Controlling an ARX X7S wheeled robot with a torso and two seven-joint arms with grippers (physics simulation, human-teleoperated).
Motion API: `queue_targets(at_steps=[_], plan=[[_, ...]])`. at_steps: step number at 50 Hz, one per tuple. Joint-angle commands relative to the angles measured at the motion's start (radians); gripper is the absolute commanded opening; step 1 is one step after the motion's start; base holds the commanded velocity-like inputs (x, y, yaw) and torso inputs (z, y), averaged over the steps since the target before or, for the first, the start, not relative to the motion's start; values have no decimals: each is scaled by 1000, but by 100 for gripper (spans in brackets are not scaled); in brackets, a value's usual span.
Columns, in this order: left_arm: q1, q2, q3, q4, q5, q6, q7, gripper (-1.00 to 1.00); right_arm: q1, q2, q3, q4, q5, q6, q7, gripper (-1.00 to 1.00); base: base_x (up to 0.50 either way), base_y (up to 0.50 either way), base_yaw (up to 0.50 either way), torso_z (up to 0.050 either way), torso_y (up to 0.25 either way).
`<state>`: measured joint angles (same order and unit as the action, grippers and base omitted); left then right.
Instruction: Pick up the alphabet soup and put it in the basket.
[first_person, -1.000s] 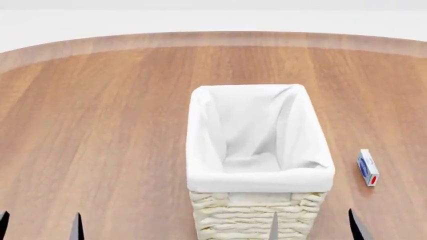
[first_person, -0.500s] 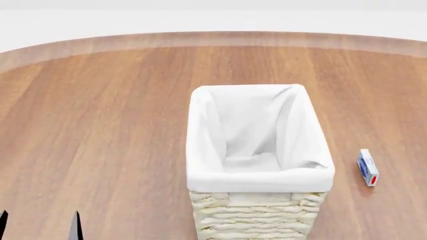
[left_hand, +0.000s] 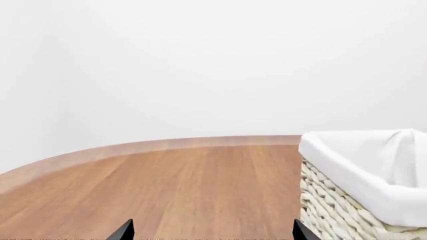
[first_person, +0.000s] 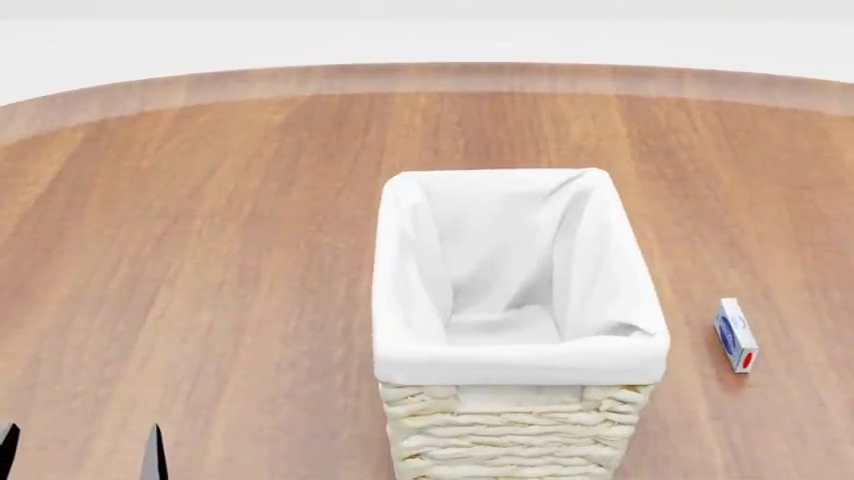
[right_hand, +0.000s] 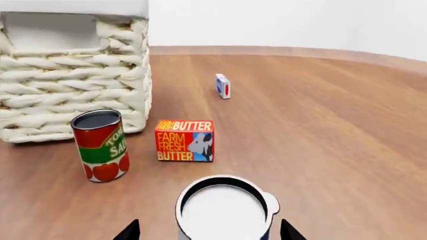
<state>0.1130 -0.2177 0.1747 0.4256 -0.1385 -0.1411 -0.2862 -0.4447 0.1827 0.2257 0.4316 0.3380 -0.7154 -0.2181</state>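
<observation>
Alphabet soup (right_hand: 223, 210): upright can, pale whitish top, between right tool (right_hand: 208, 231) fingers.

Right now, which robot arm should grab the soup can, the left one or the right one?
Probably the right. The right gripper is open with the alphabet soup right between its fingertips. The left gripper faces bare table beside the basket, with no can in view.
</observation>
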Motion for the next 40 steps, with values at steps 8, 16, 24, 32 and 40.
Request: queue_targets(at_steps=[8, 16, 24, 32, 40], plan=[[-7, -15, 14, -10, -14, 3, -17, 100, 52, -26, -4, 181, 14, -98, -41, 100, 0, 0, 0, 0, 0], [-8, -22, 19, -8, -19, 3, -25, 100, 51, -26, -7, 171, 14, -95, -37, 100, 0, 0, 0, 0, 0], [-10, -26, 24, -12, -25, 5, -30, 100, 59, -21, -4, 175, 10, -90, -24, 100, 0, 0, 0, 0, 0], [-11, -32, 30, -12, -29, 4, -35, 100, 84, -15, 7, 200, 17, -99, -16, 100, 0, 0, 0, 0, 0], [-11, -37, 33, -10, -35, 3, -41, 100, 139, -6, 23, 279, 27, -115, -14, 100, 0, 0, 0, 0, 0]])
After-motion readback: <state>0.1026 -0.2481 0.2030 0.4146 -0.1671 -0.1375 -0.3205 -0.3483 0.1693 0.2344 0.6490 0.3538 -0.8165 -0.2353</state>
